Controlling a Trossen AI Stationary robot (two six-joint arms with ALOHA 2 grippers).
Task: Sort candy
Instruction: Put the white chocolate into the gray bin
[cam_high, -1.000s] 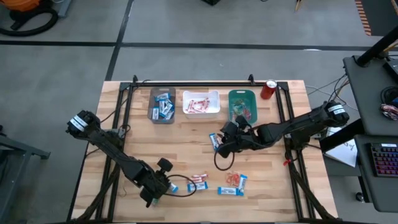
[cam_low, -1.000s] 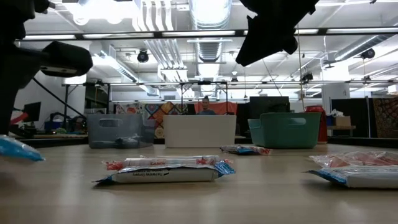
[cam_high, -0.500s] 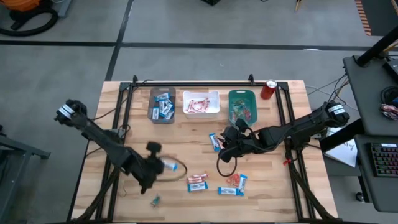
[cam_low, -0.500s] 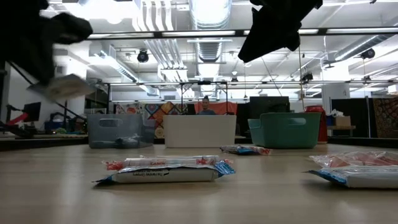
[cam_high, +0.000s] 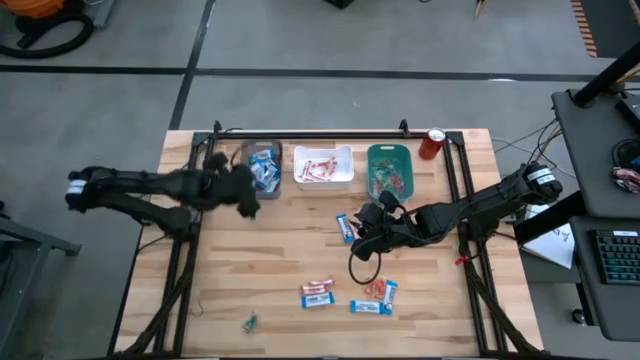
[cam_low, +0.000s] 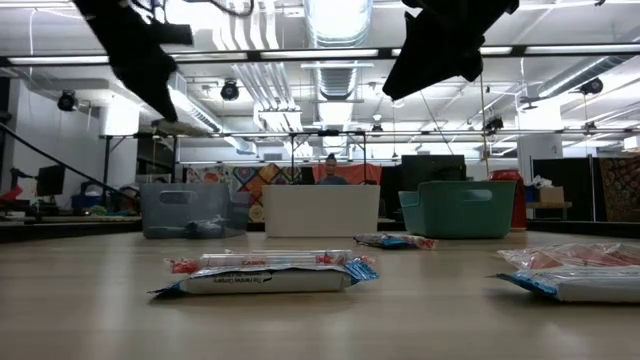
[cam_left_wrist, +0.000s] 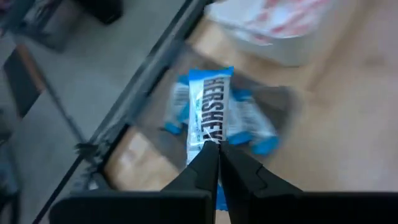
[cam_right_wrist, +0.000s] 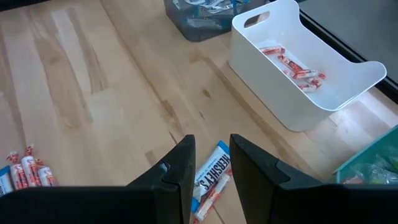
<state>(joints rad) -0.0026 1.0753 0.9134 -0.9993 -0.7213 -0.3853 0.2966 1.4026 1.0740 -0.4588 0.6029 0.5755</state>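
Note:
My left gripper (cam_high: 246, 196) hovers at the near-left corner of the grey bin (cam_high: 260, 170), shut on a blue-and-white candy bar (cam_left_wrist: 209, 102). In the left wrist view the bin below holds more blue-and-white bars (cam_left_wrist: 249, 121). My right gripper (cam_high: 362, 236) is open and raised at mid-table. Its fingers (cam_right_wrist: 180, 165) stand either side of a blue-and-white bar (cam_right_wrist: 212, 177) lying flat on the wood below, without touching it. Loose sweets lie near the front edge: red-and-white and blue bars (cam_high: 317, 293), orange-red pieces (cam_high: 374, 288) and a blue bar (cam_high: 371, 307). My left gripper pinches the blue-and-white bar by one end (cam_left_wrist: 209, 135) between its two shut fingertips. The bar sticks out forward beyond the fingers, along their line. It is lifted clear, above the grey bin.
The white bin (cam_high: 323, 165) holds red-and-white sweets, and the teal bin (cam_high: 390, 170) stands to its right. A red can (cam_high: 432, 143) sits at the far right corner. A small piece (cam_high: 250, 322) lies near the front-left edge. Bare wood lies between the bins and the loose sweets.
My left gripper has risen from the table's near-left part with the blue-and-white bar and swung toward the far edge, up to the grey bin. A small piece has stayed behind on the wood where it was. My right gripper has hardly moved.

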